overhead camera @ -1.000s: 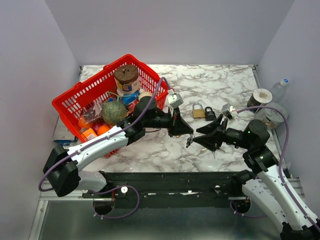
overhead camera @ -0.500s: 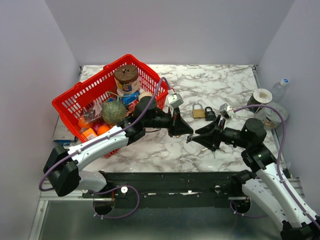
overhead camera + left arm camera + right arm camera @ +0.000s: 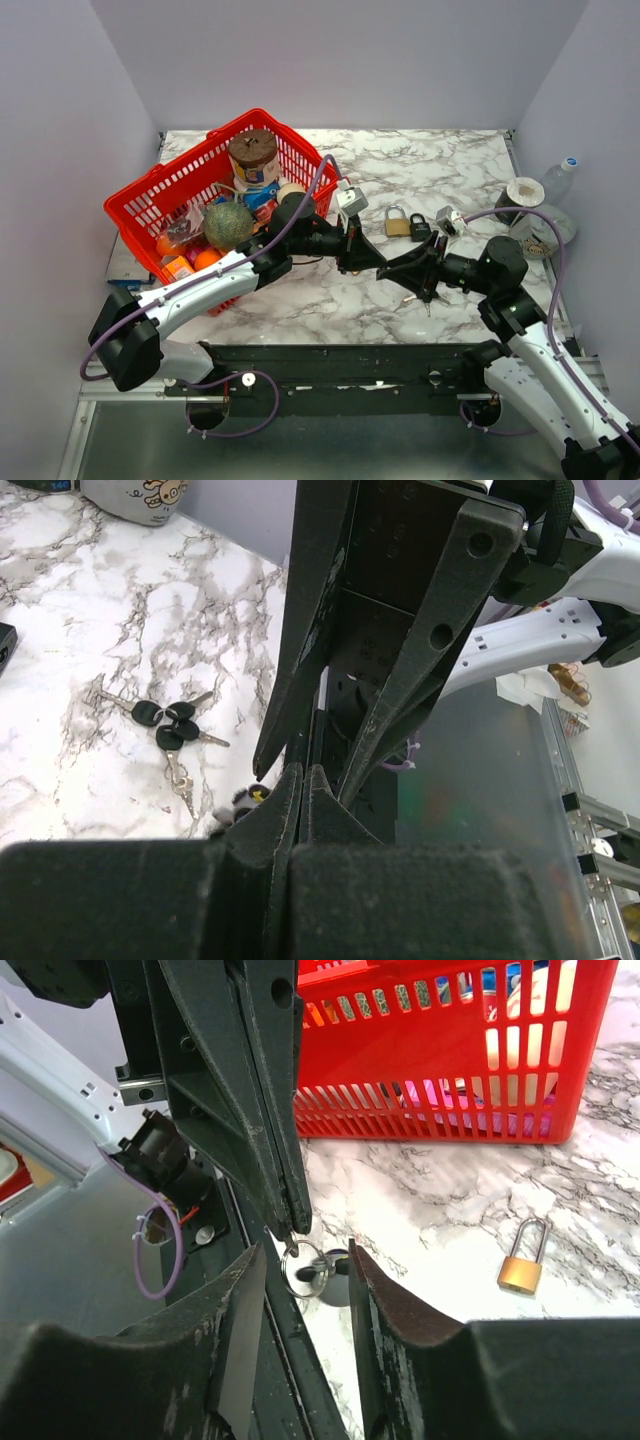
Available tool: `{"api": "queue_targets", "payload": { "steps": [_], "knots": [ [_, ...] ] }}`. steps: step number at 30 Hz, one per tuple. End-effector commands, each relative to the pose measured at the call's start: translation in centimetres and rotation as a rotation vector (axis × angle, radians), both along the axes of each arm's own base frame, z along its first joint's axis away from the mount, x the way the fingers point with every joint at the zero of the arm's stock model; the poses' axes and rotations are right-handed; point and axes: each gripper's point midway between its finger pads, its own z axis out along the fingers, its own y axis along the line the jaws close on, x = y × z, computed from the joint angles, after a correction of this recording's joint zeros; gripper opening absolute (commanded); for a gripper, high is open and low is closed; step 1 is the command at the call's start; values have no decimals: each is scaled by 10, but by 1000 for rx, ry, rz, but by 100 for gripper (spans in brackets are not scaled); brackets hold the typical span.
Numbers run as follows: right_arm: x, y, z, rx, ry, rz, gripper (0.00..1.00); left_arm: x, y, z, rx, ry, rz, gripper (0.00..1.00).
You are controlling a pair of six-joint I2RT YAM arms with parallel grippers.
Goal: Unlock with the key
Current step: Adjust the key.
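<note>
The left gripper is pressed fully together, pinching the top of a small metal ring that dangles below its tips over the front part of the table. A dark-headed key hangs on that ring. The right gripper faces it tip to tip. Its fingers are half spread, one on each side of the ring, and as far as the wrist view shows they touch neither ring nor key. This looks like a handover of the key from left to right. To do it well, the right fingers should probably close on the key's flat head rather than on the loose ring, so the blade sticks out firm and straight for a keyhole. A pinch on the ring alone would leave the key swinging. The left should let go only once that grip is firm. Which way the blade points cannot be told. Further out, a brass padlock and a black padlock lie side by side just beyond the meeting grippers. A spare bunch of keys lies flat on the marble nearby. A red basket of goods stands to the left.
</note>
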Motion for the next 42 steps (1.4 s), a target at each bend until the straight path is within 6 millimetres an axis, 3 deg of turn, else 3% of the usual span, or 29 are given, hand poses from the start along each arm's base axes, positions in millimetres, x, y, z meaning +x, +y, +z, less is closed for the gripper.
{"api": "queue_targets", "payload": {
  "steps": [1, 11, 21, 28, 29, 32, 33, 35, 42],
  "knots": [
    [-1, 4, 0, 18, -7, 20, 43, -2, -1, 8, -21, -27, -28, 0],
    [-1, 7, -1, 28, -2, 34, 30, -2, -2, 6, -17, -22, -26, 0],
    [1, 12, -6, 52, 44, 53, 2, 0, -1, 7, -20, -28, -14, 0],
    [17, 11, -18, 59, 129, -35, 1, 6, 3, 10, -19, -63, 38, 0],
    [20, 10, -20, 57, 137, -46, 1, 8, 4, 10, -15, -73, 55, 17],
    [31, 5, -27, 38, 145, -103, 1, 23, 12, 8, 23, -131, 180, 54],
    [36, 3, -31, 31, 151, -126, 1, 25, 14, 9, 32, -153, 208, 59],
    [44, -4, -35, 20, 149, -169, 1, 32, 21, 9, 75, -226, 284, 65],
    [78, -39, -39, 4, 152, -364, 1, 20, 21, -3, 212, -316, 372, 70]
  ]
}}
